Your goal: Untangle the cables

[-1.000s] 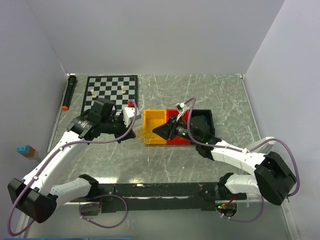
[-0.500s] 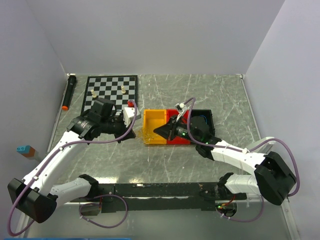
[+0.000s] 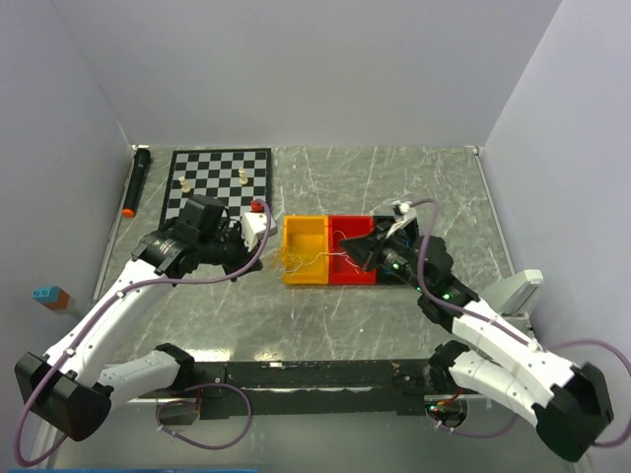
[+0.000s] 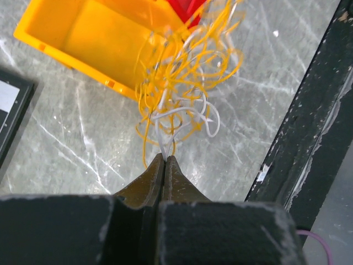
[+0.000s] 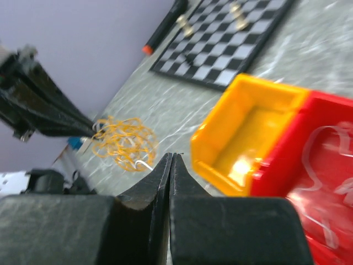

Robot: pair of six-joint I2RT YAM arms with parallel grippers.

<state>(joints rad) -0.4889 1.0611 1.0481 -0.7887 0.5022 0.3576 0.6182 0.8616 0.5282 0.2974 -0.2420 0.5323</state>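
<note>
The cables (image 3: 296,261) are a curly bunch of yellow and white strands in the air by the yellow bin's front left corner. They show large in the left wrist view (image 4: 185,72) and small in the right wrist view (image 5: 124,143). My left gripper (image 4: 164,157) is shut on white and yellow strands at the bunch's near edge, left of the bin (image 3: 270,258). My right gripper (image 3: 357,252) is over the red bin, jaws pressed together (image 5: 171,155). A thin white strand runs from the bunch to its tips.
The yellow bin (image 3: 306,232) and red bin (image 3: 355,225) stand side by side; loose white strands lie in the red one (image 5: 325,165). A chessboard (image 3: 219,177) with a few pieces and a black marker (image 3: 135,182) lie at the back left. A black rail (image 3: 315,374) runs along the front.
My right gripper shut at the bunch, then drew back right over the red bin, trailing a white strand. The left arm stayed put, still shut on the bunch.
</note>
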